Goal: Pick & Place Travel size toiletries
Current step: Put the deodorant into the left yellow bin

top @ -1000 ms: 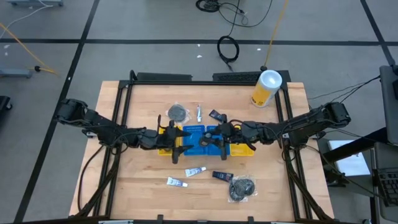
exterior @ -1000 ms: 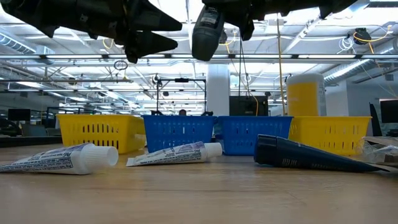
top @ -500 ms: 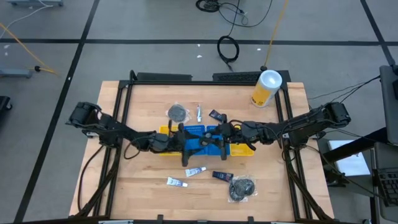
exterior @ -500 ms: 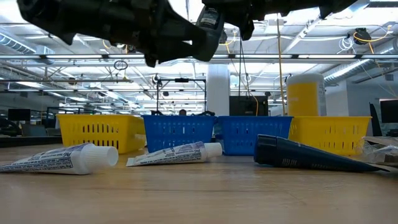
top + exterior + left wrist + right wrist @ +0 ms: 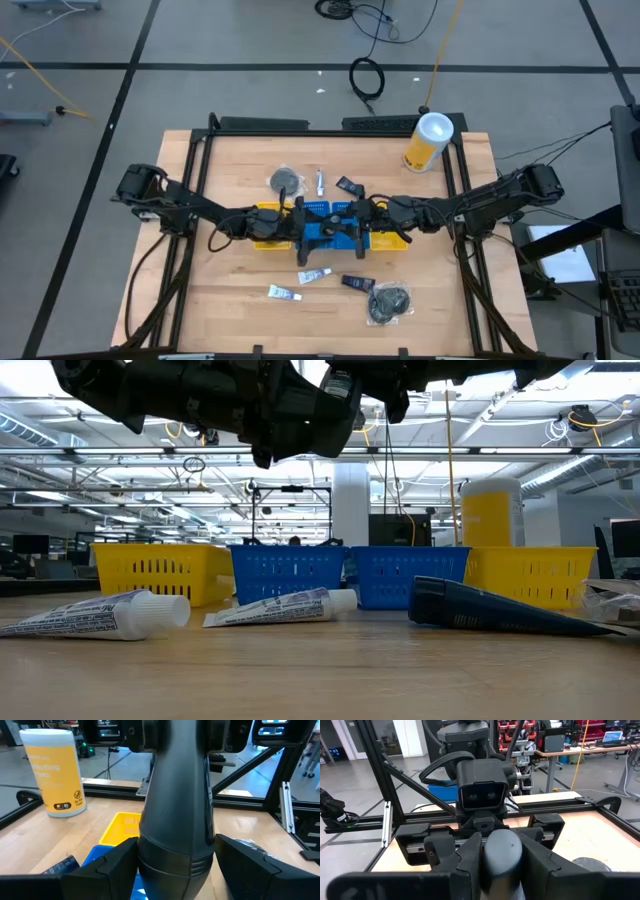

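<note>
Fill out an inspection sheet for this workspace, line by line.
Surface: wooden table inside a dark frame.
Job's things: two white tubes, a navy packet and a grey-black bundle on the near side. Another bundle, small tube and packet lie behind the bins. A dark bottle is held in the air.
Clutter: yellow canister at the far right corner.
Grippers: right gripper is shut on the dark bottle above the bins. Left gripper is open, its fingers either side of the bottle, not touching.
Cables: black coil and yellow cable on the floor.
Surroundings: people, nothing seen.
</note>
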